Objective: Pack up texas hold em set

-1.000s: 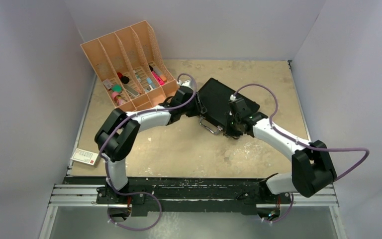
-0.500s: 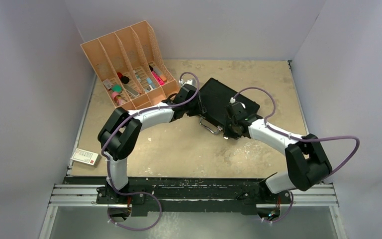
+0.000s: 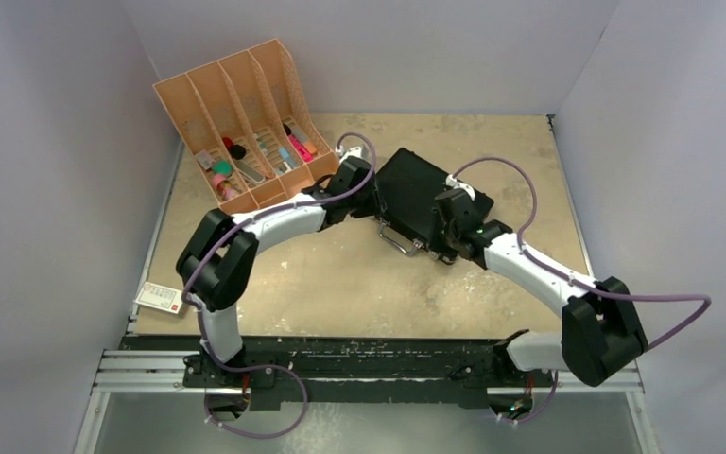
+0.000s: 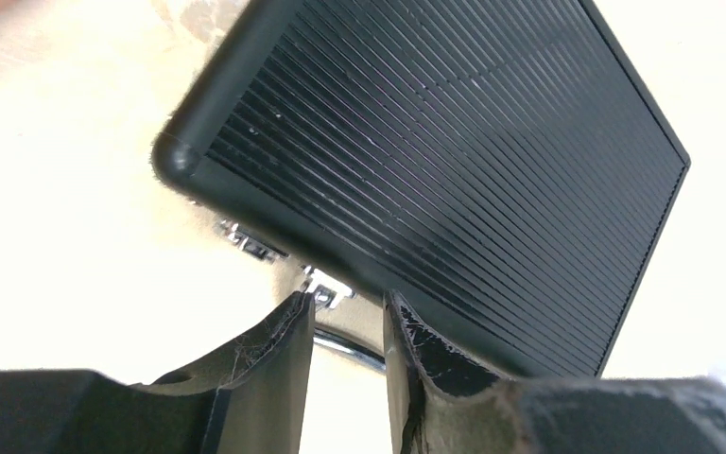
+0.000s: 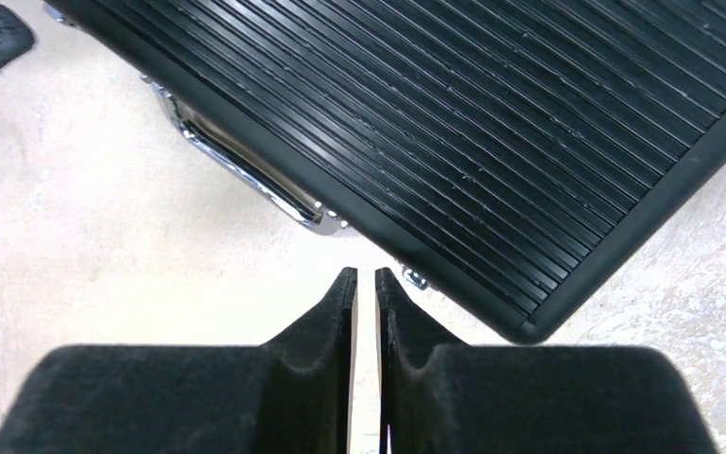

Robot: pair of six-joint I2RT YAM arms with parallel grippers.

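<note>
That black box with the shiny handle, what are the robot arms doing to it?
The ribbed black briefcase with the silver handle lies shut on the table. Both arms reach to its handle side. The left arm's fingers stand slightly apart by a latch; the right arm's fingers are almost together, holding nothing.

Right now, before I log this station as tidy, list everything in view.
briefcase: one, black and ribbed, closed, mid-table
handle: one, silver, on the briefcase's near-left edge
desk organiser: one, orange, far left of the table
small items: several, mixed colours, in the organiser's slots
small box: one, white and red, table's near-left corner
table: one, beige, scuffed
left gripper: one, black, fingers slightly apart, empty, by the briefcase's left corner
right gripper: one, black, fingers nearly closed, empty, at the briefcase's near edge
</note>
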